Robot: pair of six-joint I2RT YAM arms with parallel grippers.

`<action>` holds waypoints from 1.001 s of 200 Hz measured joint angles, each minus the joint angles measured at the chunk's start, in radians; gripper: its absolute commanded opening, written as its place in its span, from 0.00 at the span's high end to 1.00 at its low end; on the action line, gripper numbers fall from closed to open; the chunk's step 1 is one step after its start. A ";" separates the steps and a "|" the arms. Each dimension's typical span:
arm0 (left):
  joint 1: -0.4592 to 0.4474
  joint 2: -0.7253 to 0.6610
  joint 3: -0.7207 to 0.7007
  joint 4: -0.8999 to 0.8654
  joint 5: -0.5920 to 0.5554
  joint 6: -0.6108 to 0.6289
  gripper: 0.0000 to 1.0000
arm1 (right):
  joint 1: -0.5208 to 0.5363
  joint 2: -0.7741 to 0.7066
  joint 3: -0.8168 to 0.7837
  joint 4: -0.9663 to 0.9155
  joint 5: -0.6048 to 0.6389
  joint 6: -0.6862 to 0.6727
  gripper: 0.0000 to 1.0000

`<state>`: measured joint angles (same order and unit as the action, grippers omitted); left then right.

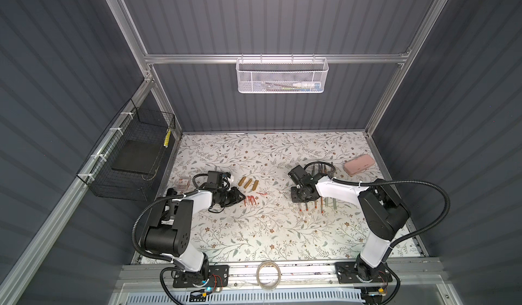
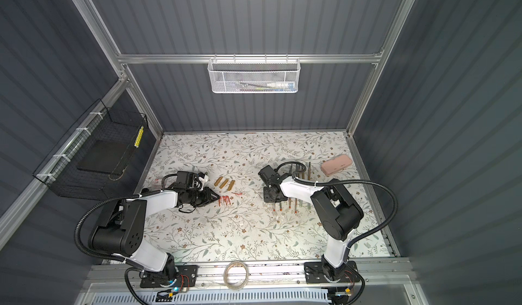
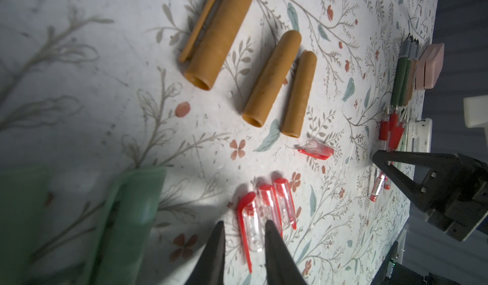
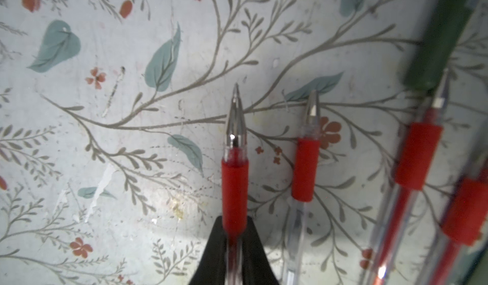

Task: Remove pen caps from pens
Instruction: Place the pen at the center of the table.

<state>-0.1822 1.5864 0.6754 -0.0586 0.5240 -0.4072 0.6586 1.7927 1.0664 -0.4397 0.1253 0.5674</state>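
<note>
Three golden-brown stubby plastic pen caps (image 3: 272,77) are lying loose side by side on the floral-patterned bench (image 1: 254,233), none on a pen. Just beside them sit three small clear caps with red clips (image 3: 266,196), packed together. A fourth red-clipped cap (image 3: 315,150) lies a bit apart, between that trio and the brown ones. The left end effector (image 3: 244,227) is low over the trio with its jaws slightly parted. One cap of the trio sits in the gap, and neither jaw seems to pinch it. A pale green cap (image 3: 132,217) is right next to that end effector too, but super blurry in the left wrist view.

Over on the other side, the right end effector (image 4: 234,224) is clamped on a clear-bodied pen with a red rubber grip (image 4: 234,165), uncapped, silver tip sticking out past the jaws. Another uncapped clear pen (image 4: 306,151) lies on the bench just beside it, then more red-grip ones and a dark green pen (image 4: 435,33). In both top views the rest of the pens (image 1: 315,204) line up under the right arm, with a pink oblong case (image 1: 359,164) near them by the bench's far right corner.
</note>
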 measured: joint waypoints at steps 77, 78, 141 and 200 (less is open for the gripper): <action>0.020 -0.053 0.084 -0.072 -0.009 0.042 0.29 | -0.002 -0.010 0.002 -0.021 0.023 -0.002 0.77; 0.021 -0.054 0.086 -0.072 -0.009 0.043 0.29 | -0.002 -0.011 0.002 -0.022 0.023 -0.002 0.77; 0.120 -0.072 0.264 -0.188 -0.156 0.202 0.00 | -0.005 -0.140 0.008 -0.068 0.060 -0.008 0.75; 0.127 -0.055 0.243 -0.095 -0.383 0.353 0.00 | -0.049 -0.402 -0.062 -0.036 0.154 -0.068 0.55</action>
<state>-0.0547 1.5314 0.9188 -0.1532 0.1406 -0.0544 0.6098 1.3903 1.0046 -0.4755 0.2798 0.4999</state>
